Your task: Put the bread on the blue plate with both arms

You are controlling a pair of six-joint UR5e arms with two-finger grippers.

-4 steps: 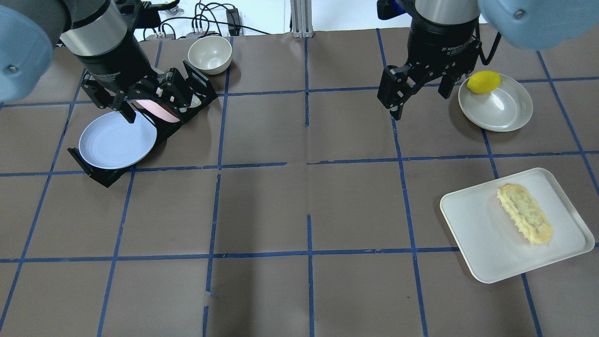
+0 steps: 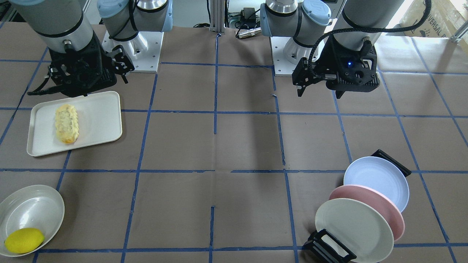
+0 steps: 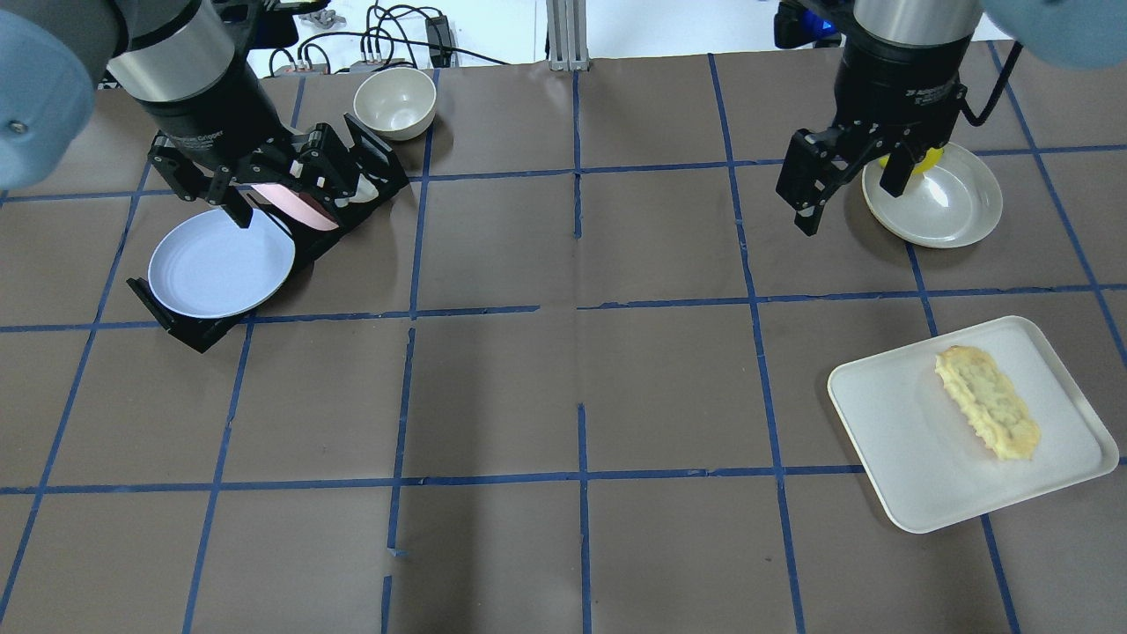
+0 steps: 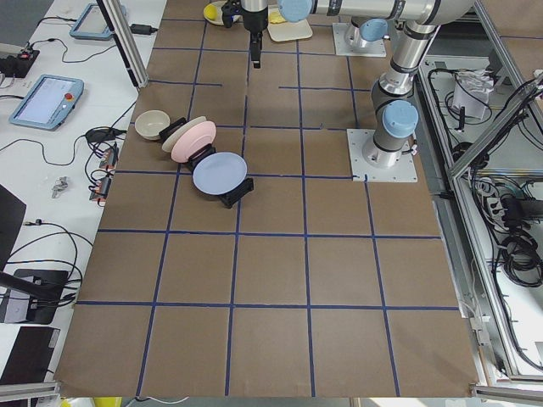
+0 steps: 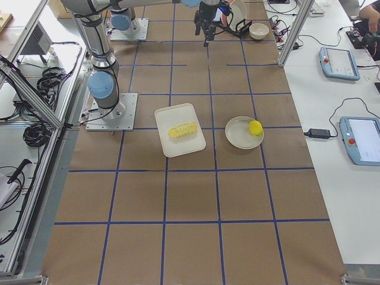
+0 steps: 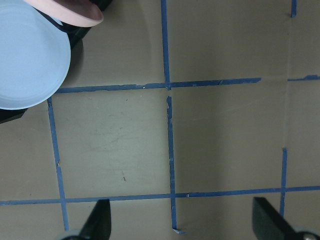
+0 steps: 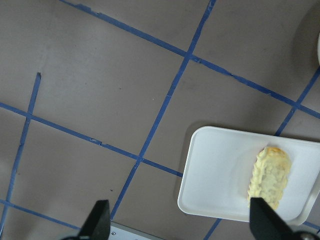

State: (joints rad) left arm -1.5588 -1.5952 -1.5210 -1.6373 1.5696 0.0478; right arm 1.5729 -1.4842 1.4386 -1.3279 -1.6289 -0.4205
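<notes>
The bread (image 3: 988, 401) lies on a white tray (image 3: 889, 440) at the near right; it also shows in the front view (image 2: 66, 123) and the right wrist view (image 7: 270, 177). The blue plate (image 3: 220, 264) leans in a black rack (image 3: 202, 330) at the far left, also seen from the front (image 2: 376, 180) and in the left wrist view (image 6: 25, 55). My left gripper (image 3: 224, 198) is open and empty, raised over the plate's far rim. My right gripper (image 3: 847, 194) is open and empty, raised beyond the tray.
A pink plate (image 2: 365, 193) and a cream plate (image 2: 353, 230) stand in the same rack. A cream bowl (image 3: 394, 101) sits behind the rack. A lemon (image 2: 23, 240) lies in a shallow dish (image 3: 951, 202) under my right gripper's edge.
My right gripper has moved right, to the lemon dish's edge, and now covers most of the lemon. My left gripper has not moved. Nothing was grasped.
</notes>
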